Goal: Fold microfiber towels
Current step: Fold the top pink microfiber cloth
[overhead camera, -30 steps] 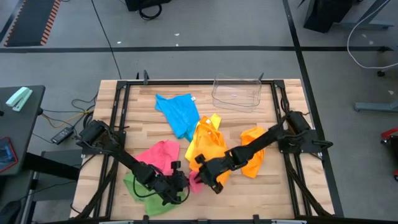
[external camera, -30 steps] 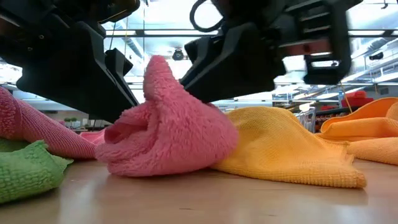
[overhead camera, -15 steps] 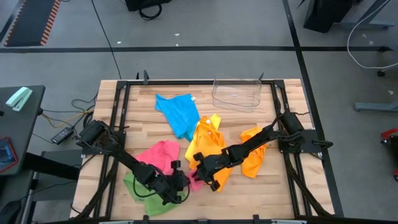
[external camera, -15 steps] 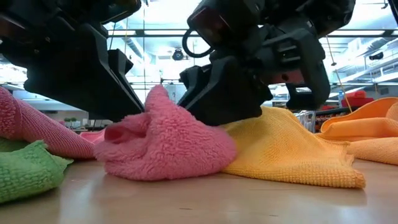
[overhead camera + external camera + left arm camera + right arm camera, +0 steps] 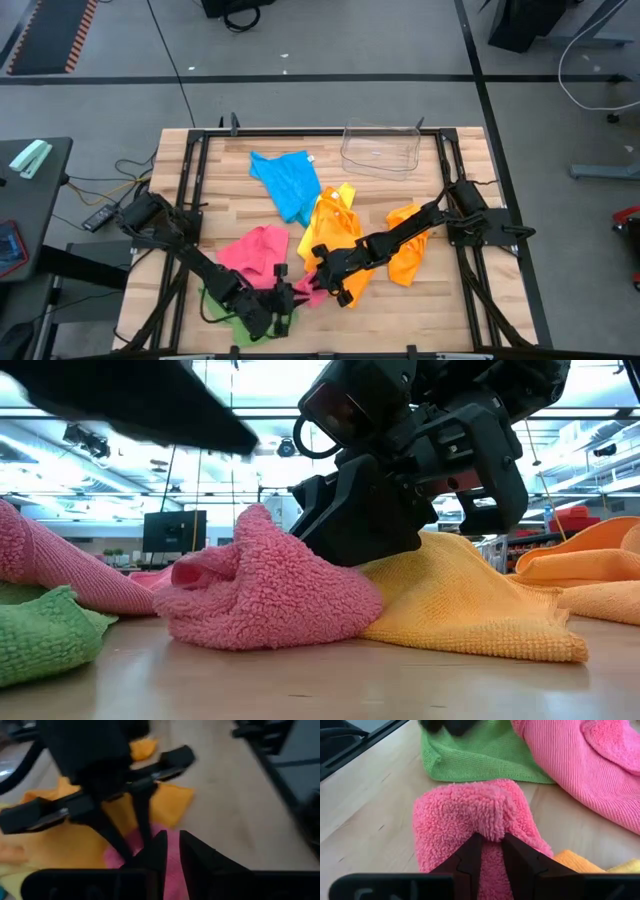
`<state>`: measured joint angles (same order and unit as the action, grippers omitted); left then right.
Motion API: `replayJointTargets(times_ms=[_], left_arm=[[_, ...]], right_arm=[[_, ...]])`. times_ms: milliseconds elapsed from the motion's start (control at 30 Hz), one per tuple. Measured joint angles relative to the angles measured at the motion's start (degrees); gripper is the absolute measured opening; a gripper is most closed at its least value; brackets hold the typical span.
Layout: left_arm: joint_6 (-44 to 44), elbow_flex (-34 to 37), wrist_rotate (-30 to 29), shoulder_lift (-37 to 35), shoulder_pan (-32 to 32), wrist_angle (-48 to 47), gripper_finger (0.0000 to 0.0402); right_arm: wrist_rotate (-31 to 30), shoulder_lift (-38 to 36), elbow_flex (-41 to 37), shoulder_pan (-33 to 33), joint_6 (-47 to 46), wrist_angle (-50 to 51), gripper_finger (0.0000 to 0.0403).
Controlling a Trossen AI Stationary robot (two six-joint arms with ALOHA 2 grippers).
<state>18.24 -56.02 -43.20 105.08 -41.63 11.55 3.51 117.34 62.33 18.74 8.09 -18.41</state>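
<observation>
The right gripper point(image 5: 490, 851) has its two dark fingers almost together, pinching a raised fold of the pink fluffy microfiber towel point(image 5: 470, 815); in the low view the same gripper point(image 5: 350, 545) presses down into the back of this pink bunch point(image 5: 265, 590). The pinched corner lies near the front edge of the wooden table point(image 5: 420, 310), a little left of its middle, and another pink towel spreads away toward the left arm. The left gripper point(image 5: 283, 303) is just beside this corner, lifted a little above the table; its fingers point(image 5: 160, 851) stand nearly closed and I see no cloth between them. Under it lies the green square cloth point(image 5: 225, 318), near the front left corner. The yellow cloth point(image 5: 460, 600) touches the pink bunch on the right arm's side.
</observation>
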Motion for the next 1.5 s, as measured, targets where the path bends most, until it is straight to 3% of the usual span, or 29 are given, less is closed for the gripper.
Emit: replayJointTargets(times_ms=[233,400,867,1500], left_arm=[[1.5,0.1,0.3,4.6,1.9,2.4,0.0136],[3.6,0.1,7.2,4.7,2.1,0.4,0.0179],[11.6,0.0,8.4,4.7,2.0,-9.6,0.0149],[13.1,0.1,9.3,4.7,1.4,-10.4,0.0140]], right_arm=[[0.0,0.0,0.0,0.0,-0.2,0.0,0.0088],[0.0,0.0,0.0,-0.2,-0.2,0.0,0.0088],[1.0,0.1,0.0,-0.2,-1.5,1.8,0.0088],[1.2,-5.9,2.0,3.5,-1.2,5.2,0.0088]])
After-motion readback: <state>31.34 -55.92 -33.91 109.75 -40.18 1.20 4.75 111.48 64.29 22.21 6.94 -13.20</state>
